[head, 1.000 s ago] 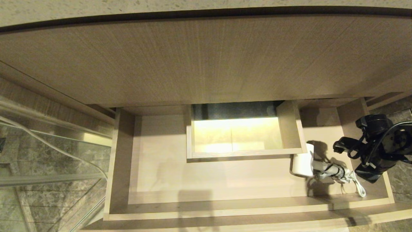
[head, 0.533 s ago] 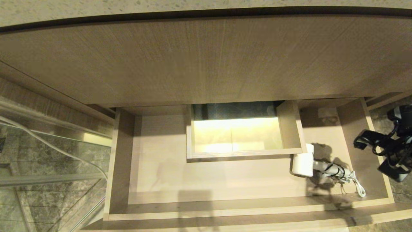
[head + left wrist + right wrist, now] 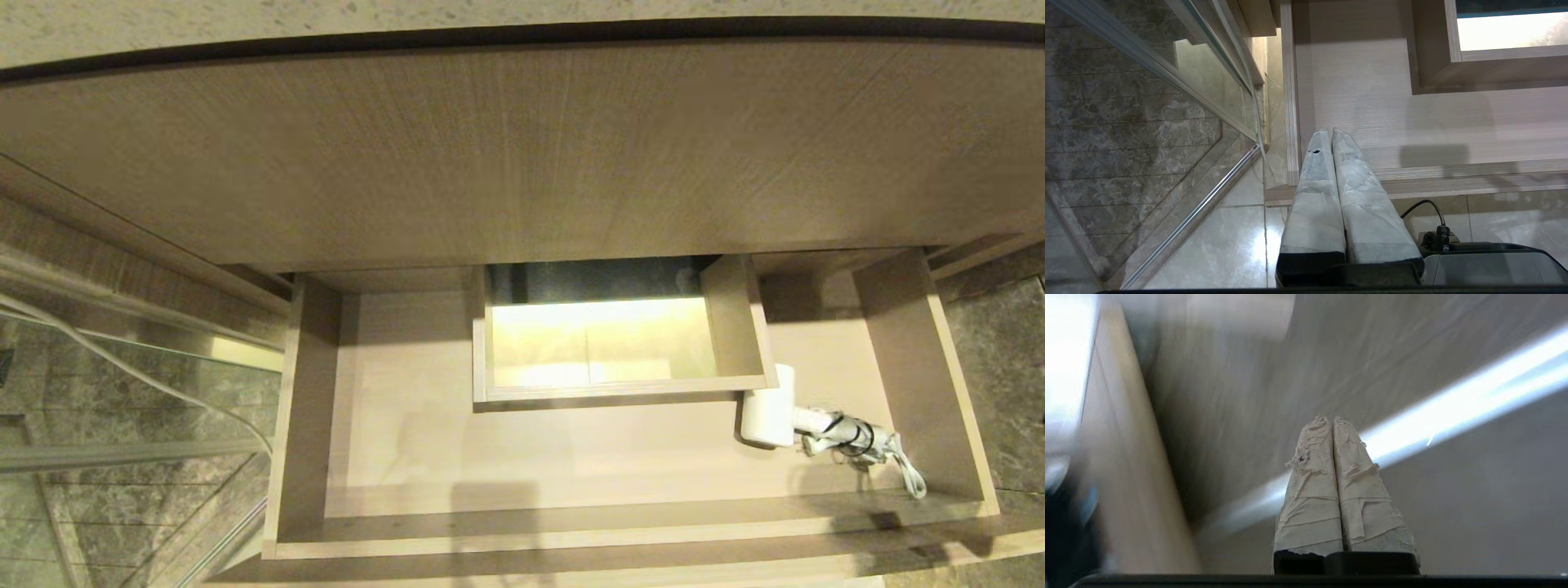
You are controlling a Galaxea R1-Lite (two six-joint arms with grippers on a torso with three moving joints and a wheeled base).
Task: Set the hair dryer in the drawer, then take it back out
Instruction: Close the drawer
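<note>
The pale wood-grain drawer [image 3: 408, 457] stands pulled out, with a boxed rectangular cutout [image 3: 612, 343] in its middle. The small white hair dryer [image 3: 769, 415] lies on the drawer floor at the right, against the cutout's corner, its looped white cord [image 3: 886, 457] trailing toward the right wall. No arm shows in the head view. My left gripper [image 3: 1330, 132] is shut and empty, hanging over the drawer's front left corner [image 3: 1290, 179]. My right gripper [image 3: 1329, 419] is shut with nothing in it, in front of a blurred grey surface; the hair dryer does not show there.
A tall wood-grain panel [image 3: 522, 155] rises behind the drawer under a speckled counter edge. A glass partition with a metal rail [image 3: 122, 457] and a thin white cable stands to the left. Dark marble floor [image 3: 1004, 367] lies to the right. The robot's base [image 3: 1494, 265] sits below the drawer front.
My right arm, near the hair dryer over the drawer's right side a second ago, has drawn away to the right and left the head view. The hair dryer has stayed where it lay.
</note>
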